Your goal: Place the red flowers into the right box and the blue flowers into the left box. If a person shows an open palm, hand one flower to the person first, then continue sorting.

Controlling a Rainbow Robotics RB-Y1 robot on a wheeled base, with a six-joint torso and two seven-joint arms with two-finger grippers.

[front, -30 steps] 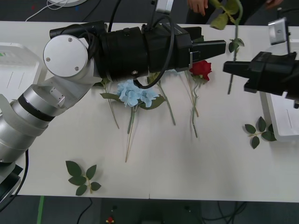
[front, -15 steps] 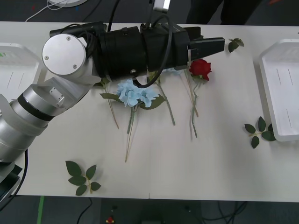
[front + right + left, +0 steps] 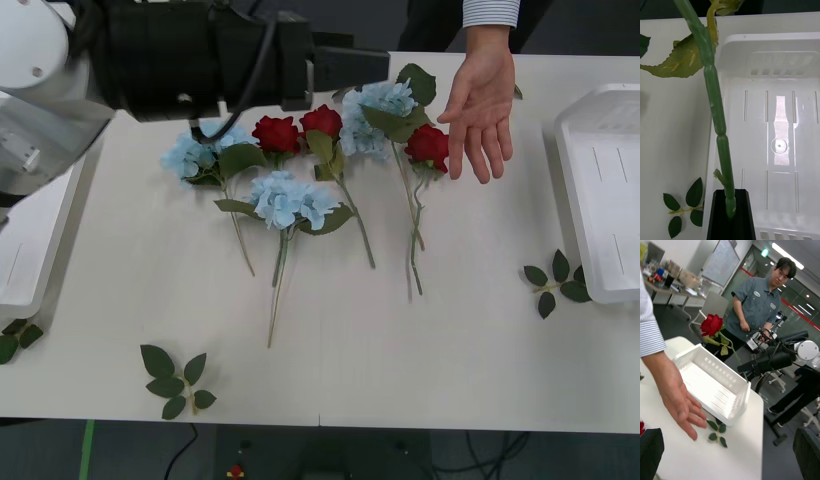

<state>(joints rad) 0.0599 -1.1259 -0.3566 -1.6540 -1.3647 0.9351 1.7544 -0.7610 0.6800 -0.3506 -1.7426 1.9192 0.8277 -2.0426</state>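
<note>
My right hand (image 3: 730,210) pinches a rose stem (image 3: 713,108) above the right tray (image 3: 605,200); a person's palm (image 3: 478,110) lies open beside that tray; judging so, I hand this rose over first; my left hand (image 3: 730,450) hangs spread nearby.

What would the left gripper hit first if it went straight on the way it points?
Most likely the person's open hand: the left gripper, fingers open, points across the table at it. A blue flower lies under that line, probably too low to touch; height is unclear.
</note>
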